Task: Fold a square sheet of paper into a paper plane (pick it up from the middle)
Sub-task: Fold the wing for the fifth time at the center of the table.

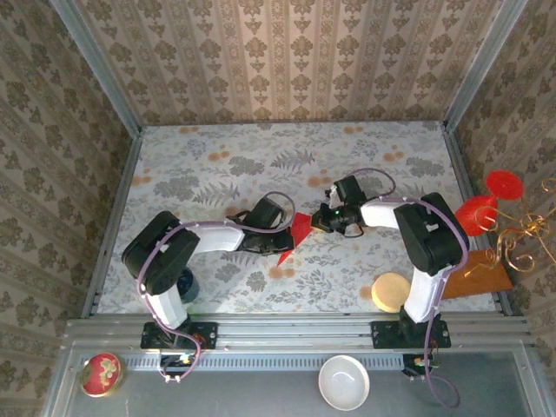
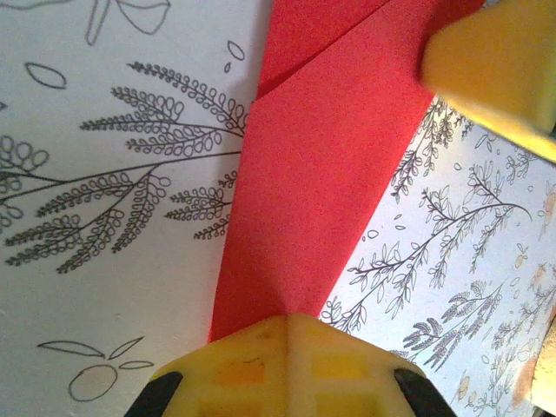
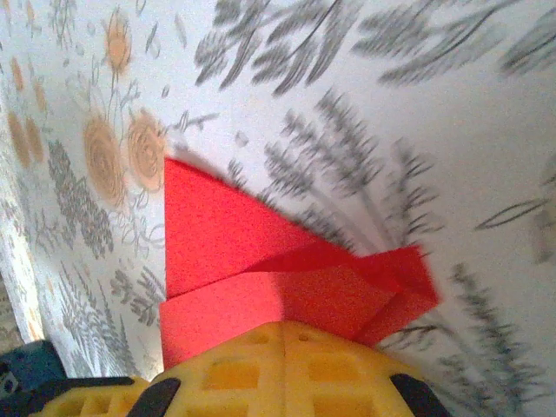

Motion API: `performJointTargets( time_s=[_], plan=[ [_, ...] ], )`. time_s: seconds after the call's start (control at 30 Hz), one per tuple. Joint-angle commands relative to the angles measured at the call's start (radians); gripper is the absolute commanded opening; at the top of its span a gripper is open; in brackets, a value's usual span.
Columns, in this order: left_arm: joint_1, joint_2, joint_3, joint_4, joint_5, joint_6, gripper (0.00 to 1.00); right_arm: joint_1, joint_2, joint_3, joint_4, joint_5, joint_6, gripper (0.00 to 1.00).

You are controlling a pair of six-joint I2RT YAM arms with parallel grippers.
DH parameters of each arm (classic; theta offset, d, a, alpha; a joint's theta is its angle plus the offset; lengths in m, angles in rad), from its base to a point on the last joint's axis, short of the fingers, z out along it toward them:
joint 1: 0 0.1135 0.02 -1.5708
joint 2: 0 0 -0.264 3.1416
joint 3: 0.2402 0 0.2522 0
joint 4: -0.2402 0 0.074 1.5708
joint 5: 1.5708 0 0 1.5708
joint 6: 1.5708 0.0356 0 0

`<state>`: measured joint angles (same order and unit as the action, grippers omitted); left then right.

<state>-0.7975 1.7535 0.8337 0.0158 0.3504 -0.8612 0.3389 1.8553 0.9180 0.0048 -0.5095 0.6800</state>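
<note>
**A:** Where do we find the paper point(image 1: 301, 229)?

**B:** In the middle of the top view, on the flowered table point(image 1: 217, 174), between the tips of the two arms. We see it creased into layers, not lying as a flat square.

**A:** What about the left pincer point(image 1: 285, 241)?

**B:** Clenched on the paper. In the left wrist view its yellow pads point(image 2: 252, 369) meet at the bottom centre, and the red sheet runs from between them up to the top edge. A yellow finger point(image 2: 486, 69) of the other arm sits in the upper right corner, at the paper's edge.

**A:** And the right pincer point(image 1: 316, 221)?

**B:** Also clenched on the paper. In the right wrist view we see its pads pressed together at the bottom centre. The paper spreads out above them, with one pointed layer towards the left and a narrower folded flap towards the right.

**A:** Anything else we can name?

**B:** A white bowl point(image 1: 345, 382) at the bottom centre of the top view, a red tin point(image 1: 102, 373) at the bottom left, and red glasses point(image 1: 486, 204) at the right edge, all well apart from the paper.
</note>
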Motion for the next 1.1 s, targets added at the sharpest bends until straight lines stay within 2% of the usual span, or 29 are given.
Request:
performJointTargets(
  time_s=[0.0,0.33,0.47,0.57,0.73,0.9,1.07],
  plan=[
    [-0.013,0.034,-0.077,-0.222,-0.005,-0.016,0.00,-0.057,0.038,0.025,-0.006,0.156,-0.028,0.06],
    [-0.014,0.041,0.003,-0.223,-0.001,0.019,0.00,-0.093,0.000,0.043,0.006,0.220,-0.018,0.09],
    [-0.007,0.013,0.059,-0.216,0.014,0.018,0.00,-0.073,-0.088,0.018,-0.008,0.239,-0.018,0.13],
    [0.009,-0.042,0.108,-0.206,0.037,0.021,0.02,-0.036,-0.179,0.000,-0.080,0.310,-0.037,0.18],
    [0.056,-0.159,0.120,-0.212,0.035,0.027,0.14,0.030,-0.319,-0.044,-0.179,0.385,-0.011,0.31],
    [0.155,-0.303,0.018,-0.248,-0.037,0.032,0.28,0.129,-0.393,-0.043,-0.304,0.461,0.055,0.51],
    [0.262,-0.431,-0.114,-0.260,-0.068,0.038,0.43,0.252,-0.362,0.034,-0.441,0.530,0.132,0.57]
  ],
)
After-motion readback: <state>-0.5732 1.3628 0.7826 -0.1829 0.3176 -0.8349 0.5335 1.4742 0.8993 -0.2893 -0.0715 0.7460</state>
